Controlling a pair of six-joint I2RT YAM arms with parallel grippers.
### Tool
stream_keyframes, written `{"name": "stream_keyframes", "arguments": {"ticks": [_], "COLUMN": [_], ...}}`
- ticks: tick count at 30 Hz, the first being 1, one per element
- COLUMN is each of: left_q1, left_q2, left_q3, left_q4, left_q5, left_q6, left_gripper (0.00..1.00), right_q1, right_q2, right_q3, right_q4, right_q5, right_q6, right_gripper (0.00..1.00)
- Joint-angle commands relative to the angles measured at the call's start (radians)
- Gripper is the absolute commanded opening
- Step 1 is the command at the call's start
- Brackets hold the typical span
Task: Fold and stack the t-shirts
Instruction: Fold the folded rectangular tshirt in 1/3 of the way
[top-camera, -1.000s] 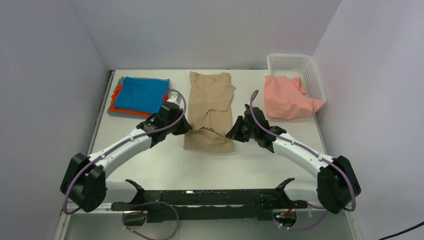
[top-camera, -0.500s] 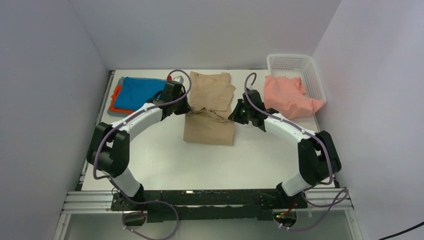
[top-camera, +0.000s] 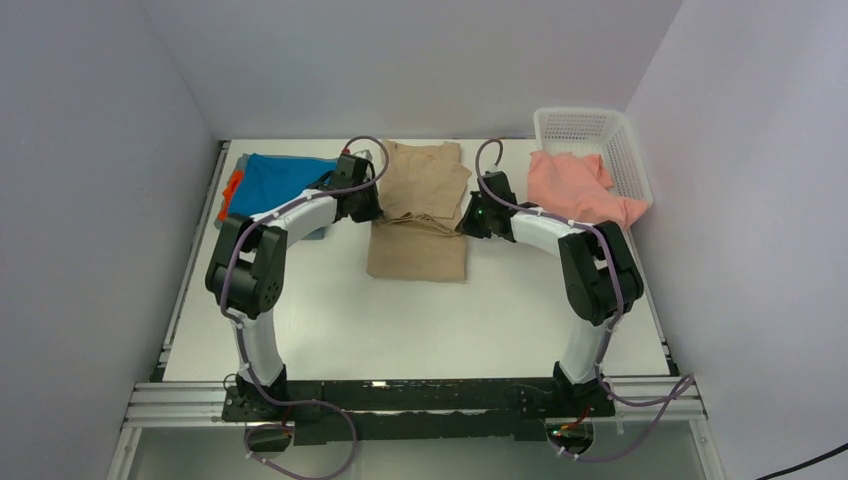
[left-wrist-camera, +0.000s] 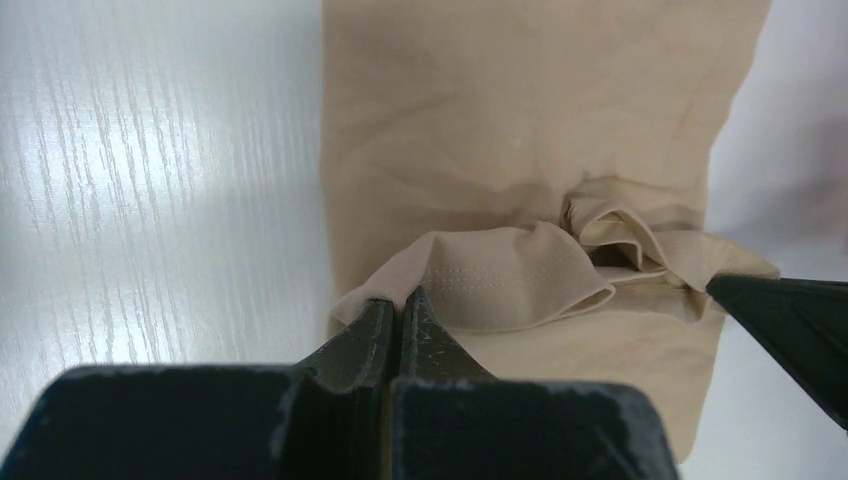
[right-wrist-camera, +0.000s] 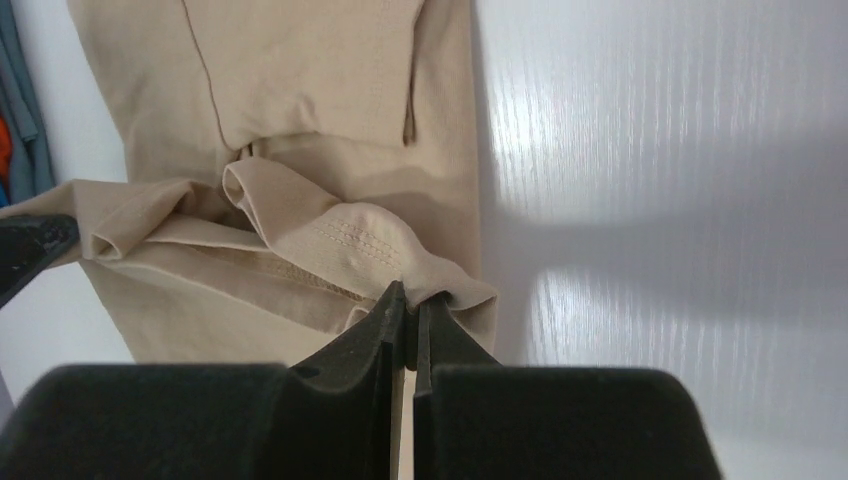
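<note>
The tan-beige t-shirt (top-camera: 418, 210) lies lengthwise in the middle of the table, folded narrow, its near hem carried up over its middle. My left gripper (top-camera: 368, 207) is shut on the hem's left corner (left-wrist-camera: 385, 290). My right gripper (top-camera: 470, 218) is shut on the hem's right corner (right-wrist-camera: 440, 282). Between them the hem sags in loose folds (left-wrist-camera: 610, 245). A bright blue t-shirt (top-camera: 280, 185) tops a folded pile at the back left, with orange (top-camera: 234, 185) and grey edges showing under it. A salmon-pink t-shirt (top-camera: 575, 195) lies crumpled at the back right.
A white lattice basket (top-camera: 600, 135) stands at the back right corner, the pink shirt spilling out of it. Grey walls close in on the left, back and right of the white table (top-camera: 400, 320).
Both grippers have carried the tan shirt's near hem away from the front edge toward the back, folding the shirt over itself. Both arms now stretch far out.
</note>
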Motion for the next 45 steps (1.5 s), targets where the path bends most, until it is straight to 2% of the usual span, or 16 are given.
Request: {"name": "stream_keyframes", "arguments": {"ticks": [1, 3, 4, 5, 6, 8, 10, 11, 15, 21, 24, 30, 36, 40, 43, 45], "left_q1": [0.018, 0.023, 0.026, 0.028, 0.03, 0.032, 0.032, 0.032, 0.033, 0.031, 0.029, 0.023, 0.023, 0.023, 0.022, 0.02], "left_q2": [0.028, 0.03, 0.027, 0.02, 0.01, -0.03, -0.082, -0.11, -0.238, -0.411, -0.451, -0.427, -0.353, -0.29, -0.24, -0.214], "left_q3": [0.044, 0.049, 0.052, 0.058, 0.064, 0.07, 0.063, 0.056, -0.054, -0.349, -0.458, -0.538, -0.526, -0.525, -0.518, -0.521], "left_q4": [0.007, 0.008, 0.006, 0.003, -0.004, -0.006, -0.008, -0.014, -0.02, 0.047, 0.086, 0.13, 0.121, 0.146, 0.152, 0.179], "left_q5": [0.015, 0.024, 0.026, 0.027, 0.028, 0.032, 0.033, 0.036, 0.064, 0.115, 0.158, 0.189, 0.13, 0.142, 0.144, 0.16], "left_q6": [0.017, 0.015, 0.016, 0.018, 0.018, 0.028, 0.038, 0.041, 0.023, -0.038, -0.065, -0.087, -0.074, -0.076, -0.08, -0.089], "left_gripper": [0.03, 0.05, 0.09, 0.17, 0.29, 0.61, 0.96, 0.99, 0.99, 0.99, 0.99, 0.99, 0.99, 0.85, 0.71, 0.67], "right_q1": [-0.014, -0.018, -0.021, -0.023, -0.026, -0.024, -0.024, -0.023, -0.004, 0.062, 0.075, 0.075, 0.075, 0.074, 0.076, 0.078], "right_q2": [0.046, 0.07, 0.087, 0.094, 0.1, 0.095, 0.078, 0.066, -0.018, -0.15, -0.164, 0.001, 0.17, 0.202, 0.168, 0.13], "right_q3": [0.065, 0.082, 0.096, 0.113, 0.128, 0.145, 0.148, 0.142, 0.064, -0.026, -0.06, 0.028, 0.204, 0.244, 0.238, 0.216], "right_q4": [0.099, 0.101, 0.101, 0.097, 0.09, 0.075, 0.061, 0.057, 0.065, 0.024, 0.077, 0.136, 0.132, 0.126, 0.11, 0.112], "right_q5": [0.004, -0.009, -0.017, -0.024, -0.04, -0.058, -0.048, -0.05, -0.023, 0.064, 0.001, -0.117, -0.003, 0.014, 0.017, 0.018], "right_q6": [-0.033, -0.042, -0.043, -0.047, -0.055, -0.065, -0.066, -0.065, -0.055, -0.107, -0.121, -0.102, -0.09, -0.072, -0.076, -0.085], "right_gripper": [0.06, 0.11, 0.18, 0.31, 0.41, 0.64, 0.97, 0.99, 1.0, 1.0, 1.0, 1.0, 1.0, 1.0, 1.0, 1.0]}}
